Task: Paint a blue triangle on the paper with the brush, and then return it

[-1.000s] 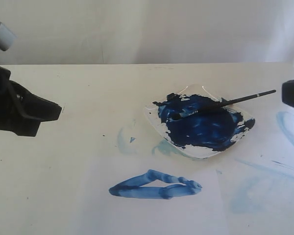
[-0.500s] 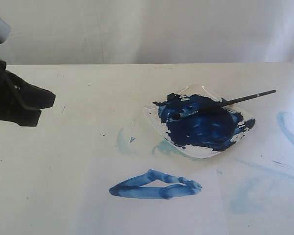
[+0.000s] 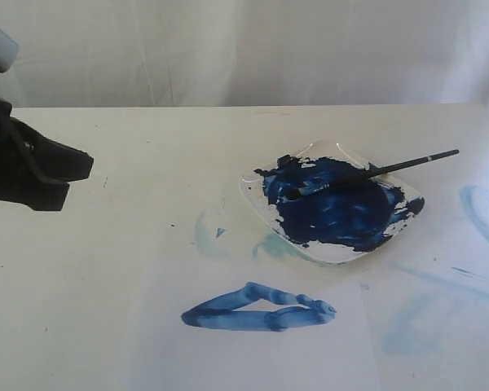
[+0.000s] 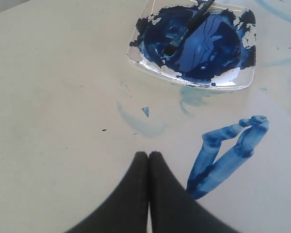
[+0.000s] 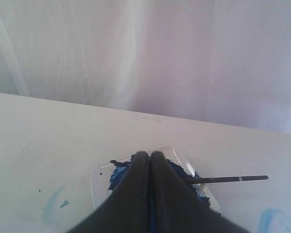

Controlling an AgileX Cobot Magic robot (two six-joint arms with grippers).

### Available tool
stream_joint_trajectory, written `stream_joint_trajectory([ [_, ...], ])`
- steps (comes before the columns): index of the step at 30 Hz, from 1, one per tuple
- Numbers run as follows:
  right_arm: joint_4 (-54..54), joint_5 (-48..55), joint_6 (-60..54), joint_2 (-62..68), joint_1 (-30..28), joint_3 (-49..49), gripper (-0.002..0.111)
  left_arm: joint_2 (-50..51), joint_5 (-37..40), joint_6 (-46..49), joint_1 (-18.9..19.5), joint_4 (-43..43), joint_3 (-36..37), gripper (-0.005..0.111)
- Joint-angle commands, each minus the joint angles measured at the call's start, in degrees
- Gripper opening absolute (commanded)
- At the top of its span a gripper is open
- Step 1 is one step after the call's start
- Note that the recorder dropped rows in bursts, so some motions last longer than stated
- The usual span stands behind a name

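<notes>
blue triangle (image 3: 258,308) lay on the paper (image 3: 228,358), near the clear dish (image 3: 336,256) on the worktop (image 3: 106,269). we saw the brush (image 3: 375,171) resting across the dish, bristles in dark paint (image 3: 342,213). the left end effector (image 4: 149,154) and the right end effector (image 5: 151,154) each had jaws together, holding nothing.

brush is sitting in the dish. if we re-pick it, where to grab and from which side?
Grip the brush on the bare black handle that sticks out past the dish rim on the right of the exterior view, probably from above, closing across the handle. The bristle end lies in the paint, while the outer end overhangs the rim, raised and unobstructed.
</notes>
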Motion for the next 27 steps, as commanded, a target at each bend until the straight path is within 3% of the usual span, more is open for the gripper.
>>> stream_joint_trajectory([
  [1, 0.25, -0.27, 0.22, 0.03, 0.20, 0.28, 0.000, -0.93, 0.06, -0.10, -0.26, -0.56, 0.40, 0.000],
  [8, 0.25, -0.28, 0.22, 0.03, 0.20, 0.28, 0.000, -3.83, -0.52, -0.10, -0.26, -0.61, 0.51, 0.000],
  [14, 0.25, -0.49, 0.22, 0.03, 0.20, 0.28, 0.000, -15.42, -3.72, -0.10, 1.25, -0.61, 6.87, 0.000],
  [16, 0.25, -0.49, 0.22, 0.03, 0.20, 0.28, 0.000, -21.06, -4.79, -0.10, 3.61, -0.61, 10.59, 0.000],
  [19, 0.25, -0.49, 0.22, 0.03, 0.20, 0.28, 0.000, -32.40, -5.68, -0.10, 11.20, -0.61, 19.91, 0.000],
  [24, 0.25, -0.64, 0.22, 0.03, 0.20, 0.28, 0.000, -41.18, -5.68, -0.10, 19.69, -0.61, 32.82, 0.000],
  [27, 0.25, -0.64, 0.22, 0.03, 0.20, 0.28, 0.000, -45.85, -13.18, -0.10, 23.10, -0.61, 42.54, 0.000],
])
